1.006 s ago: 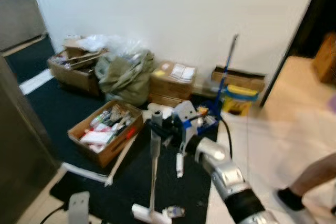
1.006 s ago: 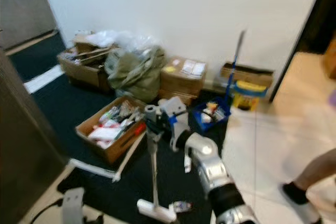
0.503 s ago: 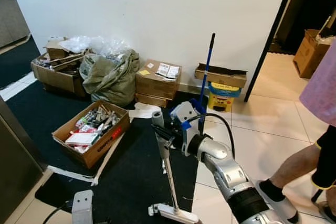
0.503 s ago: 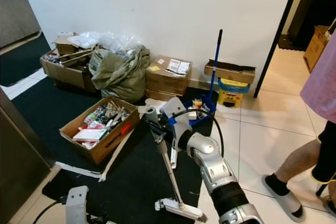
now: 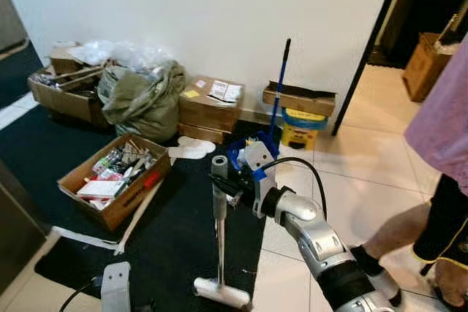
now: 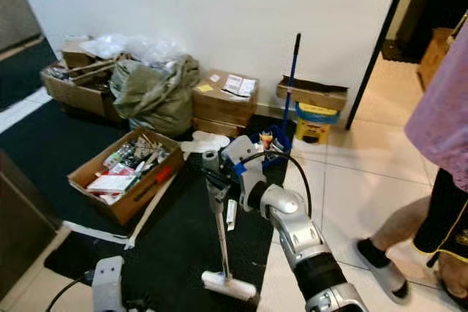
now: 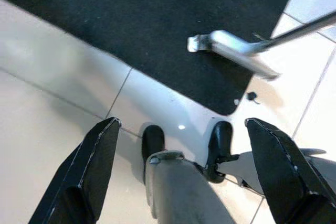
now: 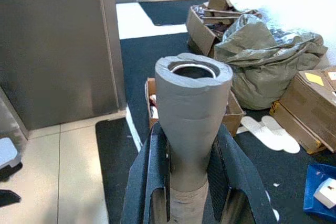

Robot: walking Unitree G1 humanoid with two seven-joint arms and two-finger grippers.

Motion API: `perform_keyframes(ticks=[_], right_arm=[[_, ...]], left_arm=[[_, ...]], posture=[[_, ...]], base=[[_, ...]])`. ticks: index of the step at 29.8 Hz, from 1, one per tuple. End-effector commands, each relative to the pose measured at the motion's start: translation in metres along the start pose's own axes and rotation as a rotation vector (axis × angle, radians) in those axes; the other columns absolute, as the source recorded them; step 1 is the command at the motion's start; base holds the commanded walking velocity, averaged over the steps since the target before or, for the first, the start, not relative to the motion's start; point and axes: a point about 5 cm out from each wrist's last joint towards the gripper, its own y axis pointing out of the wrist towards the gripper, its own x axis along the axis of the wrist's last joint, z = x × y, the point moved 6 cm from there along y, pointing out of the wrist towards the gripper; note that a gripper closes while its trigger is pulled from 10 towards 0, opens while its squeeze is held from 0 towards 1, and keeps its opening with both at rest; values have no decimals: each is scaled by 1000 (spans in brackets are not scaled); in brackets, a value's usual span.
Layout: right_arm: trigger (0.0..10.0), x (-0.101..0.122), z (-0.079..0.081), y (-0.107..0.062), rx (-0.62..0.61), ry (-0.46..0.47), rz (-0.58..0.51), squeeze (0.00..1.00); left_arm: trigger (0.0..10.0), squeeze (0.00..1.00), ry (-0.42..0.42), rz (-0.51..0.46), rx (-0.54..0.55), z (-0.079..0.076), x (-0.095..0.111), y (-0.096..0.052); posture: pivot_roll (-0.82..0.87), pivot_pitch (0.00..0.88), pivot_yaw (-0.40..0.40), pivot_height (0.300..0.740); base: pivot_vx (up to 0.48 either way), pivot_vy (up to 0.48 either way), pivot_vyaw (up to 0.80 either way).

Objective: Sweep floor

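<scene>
My right end effector [image 6: 213, 180] is clamped around the grey foam grip at the top of the long silver-handled floor sweeper [image 6: 221, 242], both black fingers [image 8: 152, 182] hugging the grip just below its open end so I can steer the pole from above. The sweeper's white head [image 6: 229, 285] rests on the black floor mat [image 6: 168, 242] near its edge by the pale tiled floor [image 6: 351, 195], handle near upright for pushing strokes. My left end effector [image 7: 184, 182] hangs low over the tiles, fingers spread apart and empty. An open cardboard box of clutter [image 6: 124, 173] sits on the mat nearby, and a person's leg [image 6: 398, 235] stands close on my right, likely limiting the sweep path.
</scene>
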Motion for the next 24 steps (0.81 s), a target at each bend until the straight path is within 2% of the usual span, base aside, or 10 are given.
perform_keyframes(ticks=[1,11,24], right_arm=[[10000,14,4,4,22,-19,-41,0],[10000,14,9,7,45,-20,-41,0],[10000,15,12,7,71,-19,-43,0]], left_arm=[[10000,0,9,16,2,2,-5,-1],[10000,0,13,11,-4,1,-3,-1],[10000,0,4,1,8,3,-1,0]], posture=[[-73,0,-26,740],[-67,0,-29,740],[-60,0,-37,740]], base=[[0,0,0],[0,-442,0],[0,0,0]])
